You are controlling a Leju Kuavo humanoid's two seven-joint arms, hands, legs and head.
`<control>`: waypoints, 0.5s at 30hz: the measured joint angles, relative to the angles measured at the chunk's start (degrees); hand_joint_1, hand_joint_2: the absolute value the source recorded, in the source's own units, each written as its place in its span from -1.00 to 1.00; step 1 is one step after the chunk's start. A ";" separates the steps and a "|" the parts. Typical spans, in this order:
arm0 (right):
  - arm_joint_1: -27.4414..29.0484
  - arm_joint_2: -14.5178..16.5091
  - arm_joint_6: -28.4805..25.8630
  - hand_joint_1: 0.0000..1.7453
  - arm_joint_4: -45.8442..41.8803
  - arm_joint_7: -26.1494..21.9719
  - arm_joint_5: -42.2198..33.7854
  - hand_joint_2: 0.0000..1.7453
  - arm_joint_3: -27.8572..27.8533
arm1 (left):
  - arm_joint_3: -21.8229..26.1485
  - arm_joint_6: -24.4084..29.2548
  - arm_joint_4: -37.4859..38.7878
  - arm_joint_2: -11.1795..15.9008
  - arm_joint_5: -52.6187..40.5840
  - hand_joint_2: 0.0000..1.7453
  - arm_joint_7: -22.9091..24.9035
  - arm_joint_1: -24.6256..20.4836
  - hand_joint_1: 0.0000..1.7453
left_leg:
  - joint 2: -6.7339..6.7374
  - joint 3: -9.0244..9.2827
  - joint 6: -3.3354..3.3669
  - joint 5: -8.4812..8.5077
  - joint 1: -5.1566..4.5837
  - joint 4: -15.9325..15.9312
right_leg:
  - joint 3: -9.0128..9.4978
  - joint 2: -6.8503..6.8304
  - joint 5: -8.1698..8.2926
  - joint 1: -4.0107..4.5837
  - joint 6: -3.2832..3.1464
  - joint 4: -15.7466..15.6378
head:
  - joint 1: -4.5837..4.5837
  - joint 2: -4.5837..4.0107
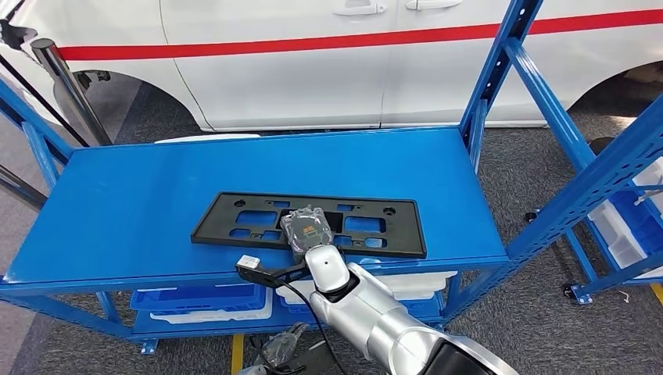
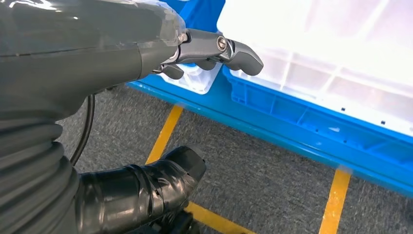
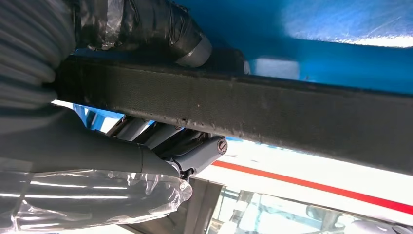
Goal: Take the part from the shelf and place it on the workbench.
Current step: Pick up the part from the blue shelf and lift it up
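Above the blue shelf top [image 1: 141, 195], toward its front edge, we see the black plastic part [image 1: 234, 223], a long flat frame with cutouts, held up. Our right hand [image 1: 307, 229] sits over the part's middle near the front edge, wrapped in clear plastic. From the right wrist camera, the right hand [image 3: 160, 146] has the part's edge [image 3: 292, 109] clamped: thumb on one side, darker fingers [image 3: 204, 151] on the other, so we call it gripped. Part looks lifted off the shelf, as far as we can tell. Our left hand [image 2: 214, 51] hangs low beside the shelf's bottom level, fingers loosely curled, holding nothing. Near it sits a white bin [image 2: 341, 53] in a blue crate [image 2: 311, 126], over grey carpet with yellow floor tape [image 2: 165, 134]. Behind the shelf stands a white car [image 1: 313, 62] with a red stripe.
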 joint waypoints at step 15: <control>-0.03 -0.17 0.34 1.00 -0.53 -0.07 -2.13 1.00 2.22 | -0.54 -0.75 0.03 -0.07 -2.71 1.00 -1.35 -0.19 -1.00 | 0.63 6.34 3.38 10.22 -0.61 -17.00 | -5.68 0.40 -9.21 -0.08 3.33 14.93 | 0.14 0.00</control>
